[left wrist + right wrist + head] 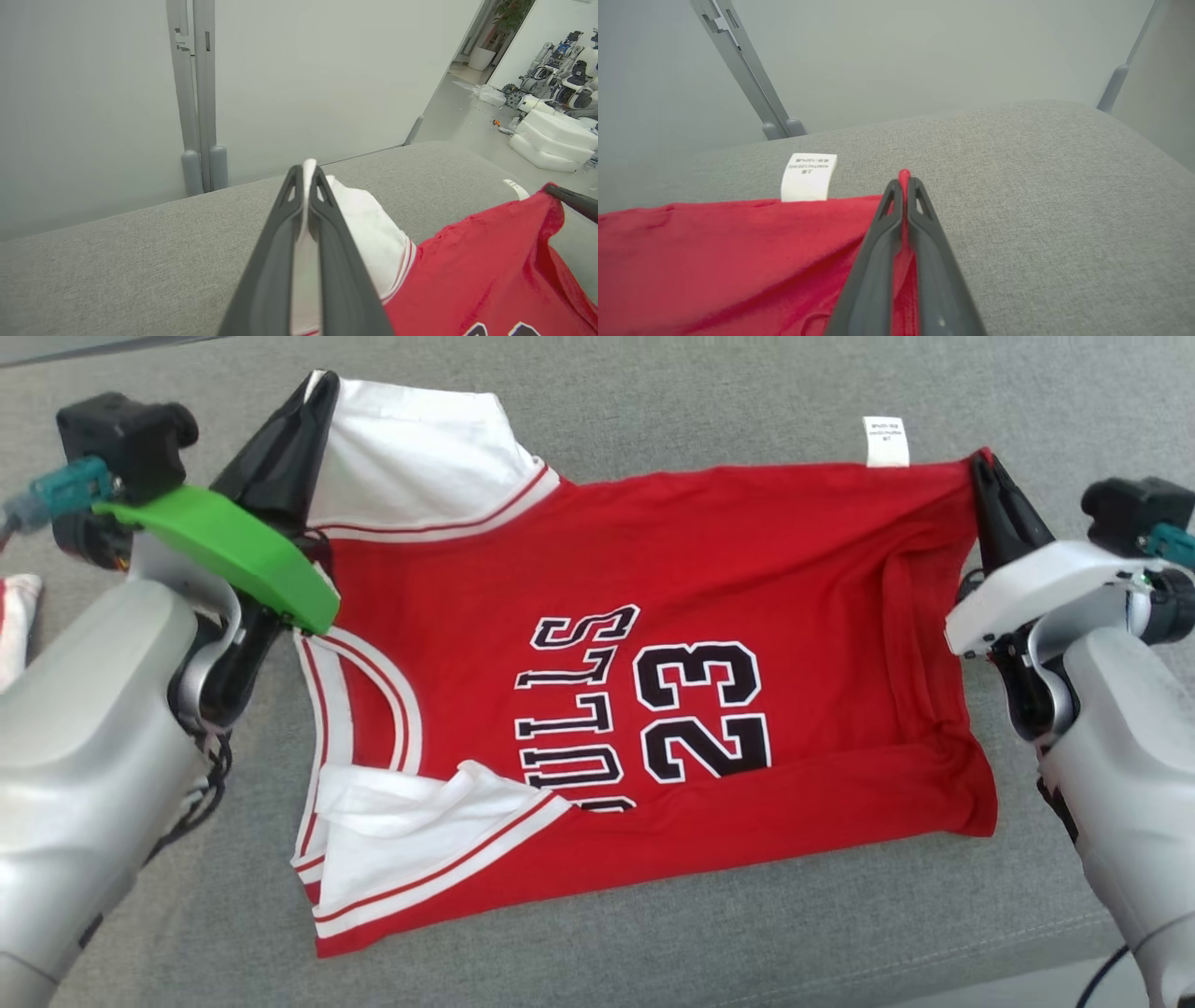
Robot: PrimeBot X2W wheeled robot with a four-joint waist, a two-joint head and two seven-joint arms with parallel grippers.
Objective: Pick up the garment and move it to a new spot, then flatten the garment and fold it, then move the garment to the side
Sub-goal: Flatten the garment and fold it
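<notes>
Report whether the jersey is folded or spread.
Partly folded, near side over the print: the jersey lies print-up across the grey cushion, left gripper and right gripper shut on its far corners.

Grey fabric cushion (pixel 653 933) underneath, pale grey partition wall (pixel 303 70) behind w/ paired grey upright posts (pixel 198 93), white-and-red cloth (pixel 14 625) at far L edge, bg floor w/ white foam blocks (pixel 551 140), potted plant (pixel 481 58), parked equipment (pixel 558 65).
</notes>
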